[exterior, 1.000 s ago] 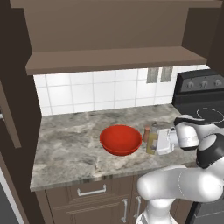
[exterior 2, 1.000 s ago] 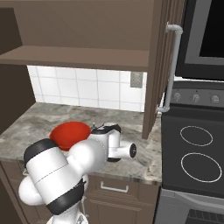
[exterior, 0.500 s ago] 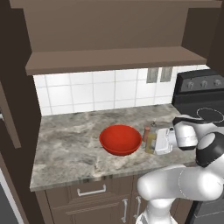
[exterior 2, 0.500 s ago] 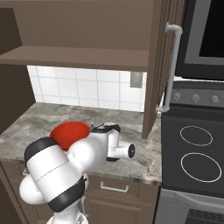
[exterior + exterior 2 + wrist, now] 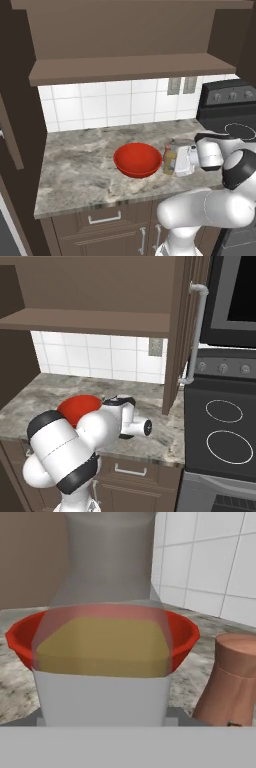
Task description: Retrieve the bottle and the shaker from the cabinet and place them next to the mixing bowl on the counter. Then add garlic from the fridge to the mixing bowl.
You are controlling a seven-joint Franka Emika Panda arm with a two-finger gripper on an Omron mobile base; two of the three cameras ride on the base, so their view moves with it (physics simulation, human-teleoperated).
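Bottle [image 5: 102, 647] before red bowl [image 5: 182, 629], shaker [image 5: 232, 679] in hand view

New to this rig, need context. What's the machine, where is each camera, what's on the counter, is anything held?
It's a rendered kitchen. A white arm on a driving base works at a counter. Two cameras ride the base behind the arm, one to its left and one to its right; the third sits on the hand and looks along the gripper. On the counter are a red bowl and, beside it, a clear bottle with yellow liquid. The hand view also shows a brown shaker next to the bottle. The gripper is at the bottle, apparently around it, with the bottle down at counter level.
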